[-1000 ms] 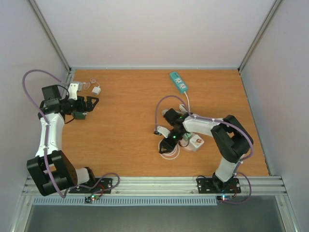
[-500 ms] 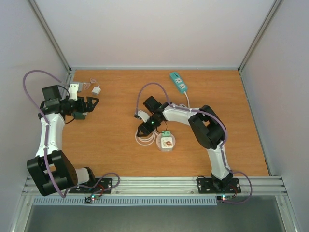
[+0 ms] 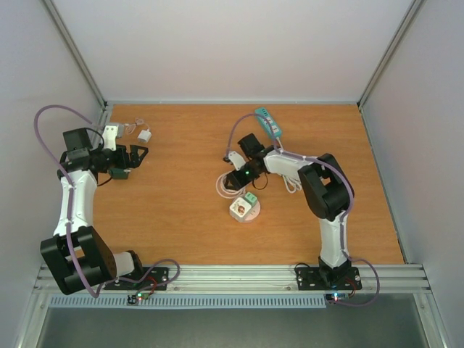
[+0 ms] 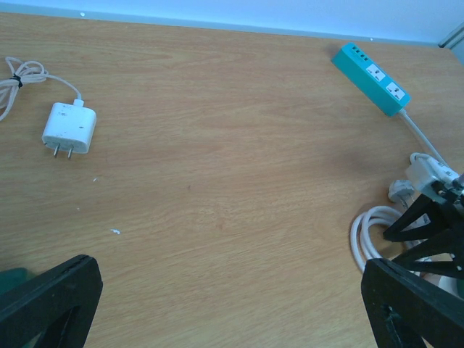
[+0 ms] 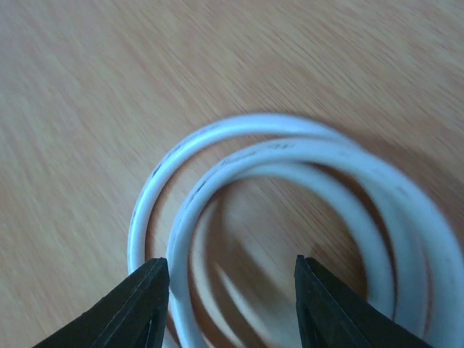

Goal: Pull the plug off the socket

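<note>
Top external: the small white socket block [image 3: 241, 212] with its green plug piece [image 3: 250, 197] lies central on the wooden tabletop [image 3: 167, 210], just beside the right gripper [image 3: 233, 181], which hangs over a looped white cable [image 3: 221, 190]. Left wrist: left gripper [image 4: 228, 272] — jaws released, empty. Right wrist: jaws half-shut astride glossy round cable; whether they pinch it, I cannot tell. A tug could drag the light block — or the slick cable slips.

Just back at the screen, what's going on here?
The right pincer sits low over the coiled white cable mid-table, jaws partly apart astride its loops, with no firm grip showing. The white socket block, a green plug on it, lies beside the coil. The left pincer hangs wide open at the far left, holding nothing.
</note>
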